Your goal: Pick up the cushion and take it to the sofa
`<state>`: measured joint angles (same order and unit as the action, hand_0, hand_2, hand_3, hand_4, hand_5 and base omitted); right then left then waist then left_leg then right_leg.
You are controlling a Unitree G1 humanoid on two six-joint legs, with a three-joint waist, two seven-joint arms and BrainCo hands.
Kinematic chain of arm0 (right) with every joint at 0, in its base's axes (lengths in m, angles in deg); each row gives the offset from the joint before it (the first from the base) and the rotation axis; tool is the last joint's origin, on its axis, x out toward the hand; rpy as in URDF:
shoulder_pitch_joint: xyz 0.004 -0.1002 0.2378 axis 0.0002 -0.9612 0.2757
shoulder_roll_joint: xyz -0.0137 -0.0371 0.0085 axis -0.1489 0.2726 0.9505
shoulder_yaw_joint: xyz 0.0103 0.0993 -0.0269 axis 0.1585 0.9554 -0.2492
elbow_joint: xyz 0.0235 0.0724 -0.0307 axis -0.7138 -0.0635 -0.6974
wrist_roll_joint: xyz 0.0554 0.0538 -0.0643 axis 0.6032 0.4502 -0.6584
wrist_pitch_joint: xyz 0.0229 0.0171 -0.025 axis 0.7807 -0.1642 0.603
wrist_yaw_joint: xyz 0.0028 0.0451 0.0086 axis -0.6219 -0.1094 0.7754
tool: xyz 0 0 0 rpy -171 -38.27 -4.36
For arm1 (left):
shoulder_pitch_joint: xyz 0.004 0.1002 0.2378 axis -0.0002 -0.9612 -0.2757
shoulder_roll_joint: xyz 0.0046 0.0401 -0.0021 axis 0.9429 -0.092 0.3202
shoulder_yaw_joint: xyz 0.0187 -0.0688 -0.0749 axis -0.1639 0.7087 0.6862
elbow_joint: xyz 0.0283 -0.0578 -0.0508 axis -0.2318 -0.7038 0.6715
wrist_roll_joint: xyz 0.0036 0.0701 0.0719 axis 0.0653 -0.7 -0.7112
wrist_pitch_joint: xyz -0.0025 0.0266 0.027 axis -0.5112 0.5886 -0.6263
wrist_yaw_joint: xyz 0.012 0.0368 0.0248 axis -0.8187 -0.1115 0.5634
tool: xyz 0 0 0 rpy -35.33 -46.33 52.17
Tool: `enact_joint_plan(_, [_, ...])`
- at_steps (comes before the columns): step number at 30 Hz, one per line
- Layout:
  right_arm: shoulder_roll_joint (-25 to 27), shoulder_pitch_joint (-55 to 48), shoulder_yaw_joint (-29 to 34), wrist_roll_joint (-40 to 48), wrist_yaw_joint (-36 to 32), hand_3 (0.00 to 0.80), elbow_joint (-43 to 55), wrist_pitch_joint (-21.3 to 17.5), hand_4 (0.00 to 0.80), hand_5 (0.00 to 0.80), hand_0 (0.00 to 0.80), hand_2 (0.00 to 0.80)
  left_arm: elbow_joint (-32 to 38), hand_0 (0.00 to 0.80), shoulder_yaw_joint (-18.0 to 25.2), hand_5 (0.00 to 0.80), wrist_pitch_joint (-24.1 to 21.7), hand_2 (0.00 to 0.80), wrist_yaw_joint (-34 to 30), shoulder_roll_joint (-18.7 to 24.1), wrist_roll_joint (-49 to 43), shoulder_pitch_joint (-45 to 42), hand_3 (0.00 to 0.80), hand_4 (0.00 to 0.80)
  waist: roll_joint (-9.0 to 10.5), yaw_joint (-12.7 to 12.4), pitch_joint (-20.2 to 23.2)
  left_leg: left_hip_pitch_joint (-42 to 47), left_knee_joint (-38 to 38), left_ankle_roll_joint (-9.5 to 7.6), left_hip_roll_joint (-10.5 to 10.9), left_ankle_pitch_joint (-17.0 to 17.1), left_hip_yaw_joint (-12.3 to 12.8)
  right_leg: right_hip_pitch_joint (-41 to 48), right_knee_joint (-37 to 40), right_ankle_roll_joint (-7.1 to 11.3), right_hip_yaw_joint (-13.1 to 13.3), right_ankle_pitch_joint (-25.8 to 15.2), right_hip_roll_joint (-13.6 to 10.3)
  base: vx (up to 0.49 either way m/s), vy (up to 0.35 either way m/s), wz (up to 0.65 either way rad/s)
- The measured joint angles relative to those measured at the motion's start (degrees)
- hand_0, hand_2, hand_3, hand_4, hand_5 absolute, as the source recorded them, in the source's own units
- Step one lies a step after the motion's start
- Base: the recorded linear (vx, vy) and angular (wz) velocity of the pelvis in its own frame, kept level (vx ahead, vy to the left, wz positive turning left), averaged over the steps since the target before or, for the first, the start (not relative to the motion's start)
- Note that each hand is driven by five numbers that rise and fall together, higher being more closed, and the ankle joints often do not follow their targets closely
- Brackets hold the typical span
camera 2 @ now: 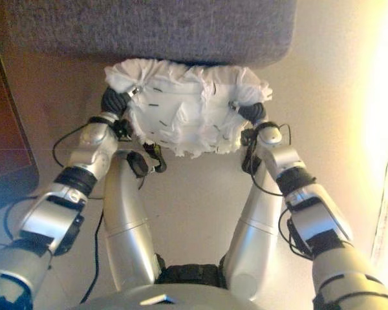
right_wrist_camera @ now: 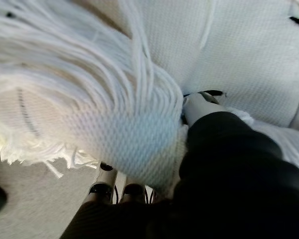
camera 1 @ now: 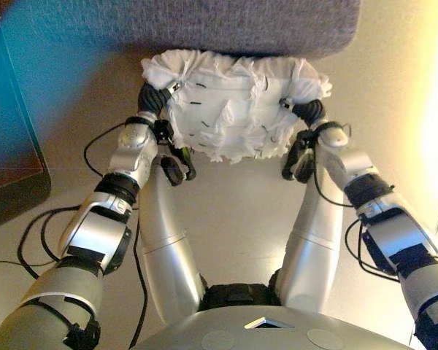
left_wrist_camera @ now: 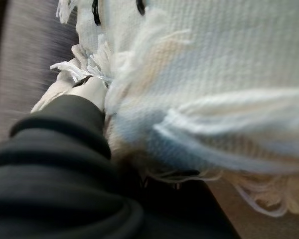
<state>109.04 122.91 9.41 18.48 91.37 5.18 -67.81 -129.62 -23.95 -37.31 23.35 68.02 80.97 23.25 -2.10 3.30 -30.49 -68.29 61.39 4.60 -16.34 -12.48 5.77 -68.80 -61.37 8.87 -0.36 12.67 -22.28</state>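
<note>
White fringed cushion [camera 1: 233, 106] lies long axis left-to-right, far edge against the grey sofa [camera 1: 226, 25]. Left hand [camera 1: 152, 98] and right hand [camera 1: 310, 111] clasp its opposite ends; whether their fingers curl cannot be told, buried in fabric.

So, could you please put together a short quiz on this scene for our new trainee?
1. True or false: the white fringed cushion lies on the floor.
2. What grey thing is directly ahead of the cushion? A) sofa B) rug C) door
3. Where do the left hand and right hand sit on the cushion?

Key:
1. False; it is held up between both hands.
2. A, the grey sofa.
3. One at each side, the cushion between them.
</note>
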Motion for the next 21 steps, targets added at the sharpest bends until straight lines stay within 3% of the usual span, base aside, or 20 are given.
enact_joint_plan(6, [-2.52,-9.47,2.90,-0.47,4.39,0.800,5.85,-5.51,0.800,0.800,0.800,0.800,5.59,0.800,2.07,0.800,-0.49,0.800,1.81,-1.01,-2.21,-5.55,0.800,0.800,1.06,0.10,0.05,13.85,-15.87,1.54,2.82,5.41,0.83,14.15,13.45,0.99,-3.06,-3.01,0.98,0.055,-0.065,0.12])
enact_joint_plan(11, [-4.10,-18.35,6.42,-1.57,5.73,0.800,15.95,-9.01,0.800,0.800,0.800,0.800,13.57,0.800,5.25,0.800,-0.49,0.800,2.24,-1.69,-2.25,-12.79,0.800,0.800,1.72,-1.08,0.12,27.71,-28.19,3.20,5.01,8.63,0.45,26.34,23.34,0.72,-5.33,-5.62,1.71,0.162,-0.005,-0.07])
enact_joint_plan(17, [-2.35,-21.18,7.92,-2.11,4.78,0.800,21.56,-8.87,0.800,0.800,0.800,0.800,19.70,0.800,6.38,0.800,0.36,0.800,2.06,-0.48,-2.26,-15.75,0.800,0.800,3.28,-1.32,2.61,41.06,-40.32,3.31,6.59,12.01,0.50,39.41,33.77,1.19,-8.08,-8.55,2.22,0.101,0.011,0.01])
enact_joint_plan(21, [-2.04,-21.40,9.18,1.38,3.71,0.800,22.27,-6.07,0.800,0.800,0.800,0.800,20.32,0.800,6.52,0.800,3.79,0.800,2.20,-0.55,-2.20,-16.41,0.800,0.800,3.42,-1.39,4.58,48.93,-46.68,3.01,7.51,13.52,1.99,48.73,43.07,2.23,-9.37,-12.26,2.66,0.107,0.029,-0.04])
